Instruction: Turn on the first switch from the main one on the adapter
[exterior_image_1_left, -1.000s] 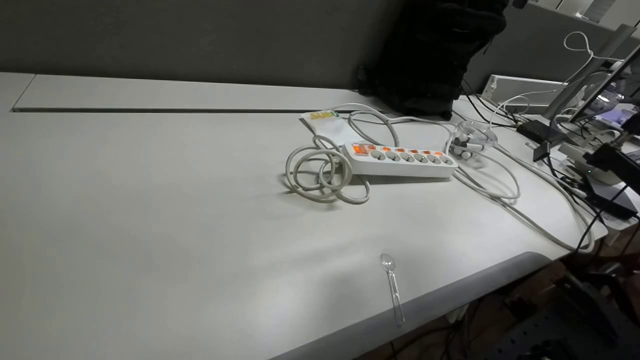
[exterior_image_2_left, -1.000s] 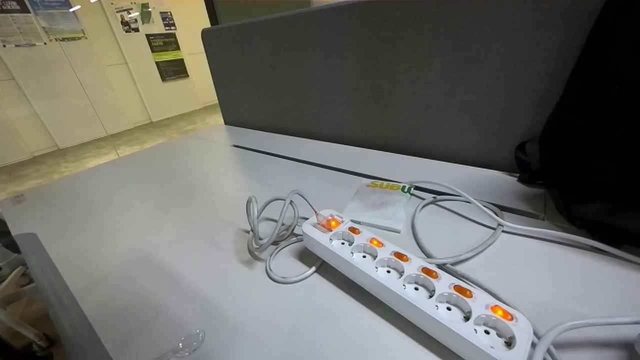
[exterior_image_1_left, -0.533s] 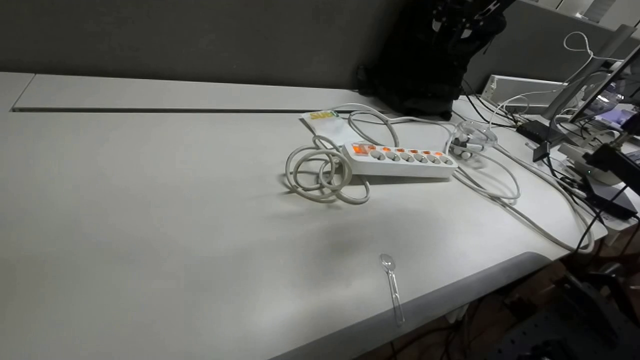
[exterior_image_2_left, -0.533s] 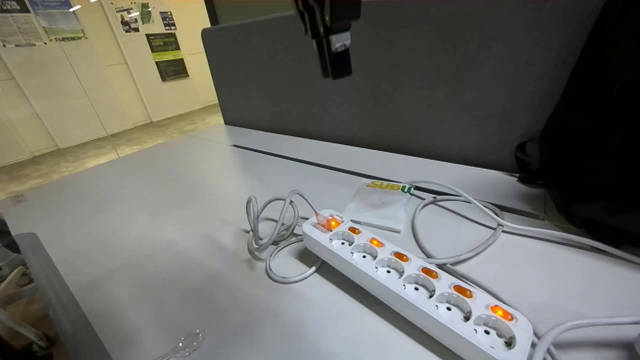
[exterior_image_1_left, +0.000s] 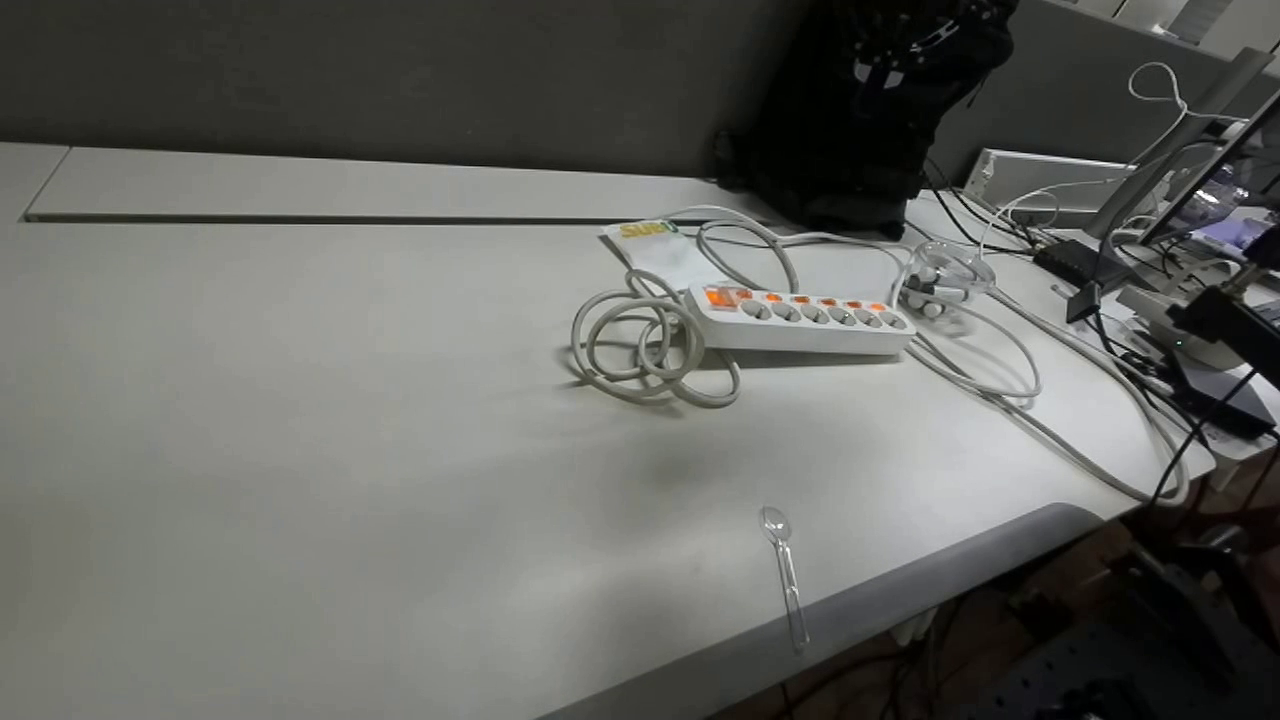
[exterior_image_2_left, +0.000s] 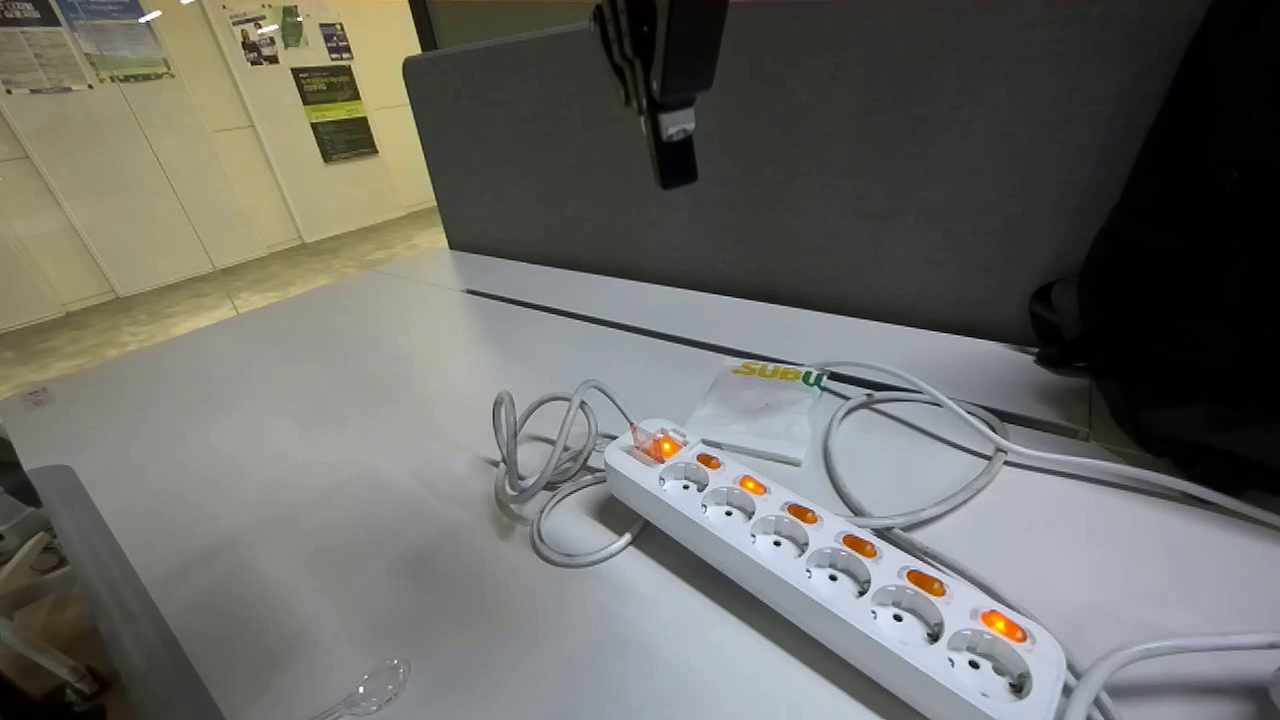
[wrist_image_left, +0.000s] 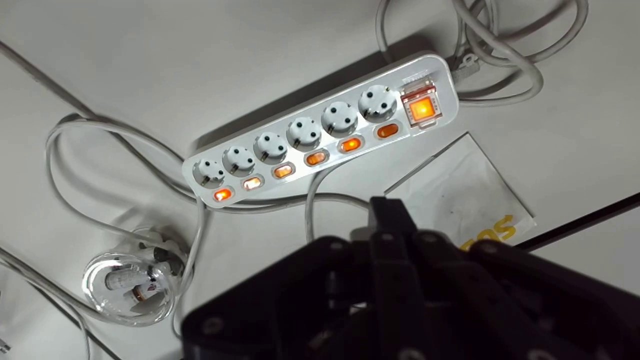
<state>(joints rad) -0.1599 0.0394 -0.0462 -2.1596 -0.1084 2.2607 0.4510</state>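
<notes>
The white adapter lies on the table and shows in both exterior views. At its coiled-cable end the main switch glows orange under a clear cover. Beside it, the first switch is dull orange and looks unlit, also in an exterior view, where that switch is plain to see. A second switch and the far-end switch are lit. My gripper is shut with its fingertips together and nothing visible between them. In an exterior view the gripper hangs well above the adapter, touching nothing.
A white paper wrapper lies close to the adapter's switch side. Coiled grey cable sits at one end, a clear plastic cup near the other. A clear spoon lies by the table edge; a black backpack stands behind.
The gripper has come into the exterior views from above and sunk a little lower over the last half second. Its fingers have come together. The adapter and its lights look the same.
</notes>
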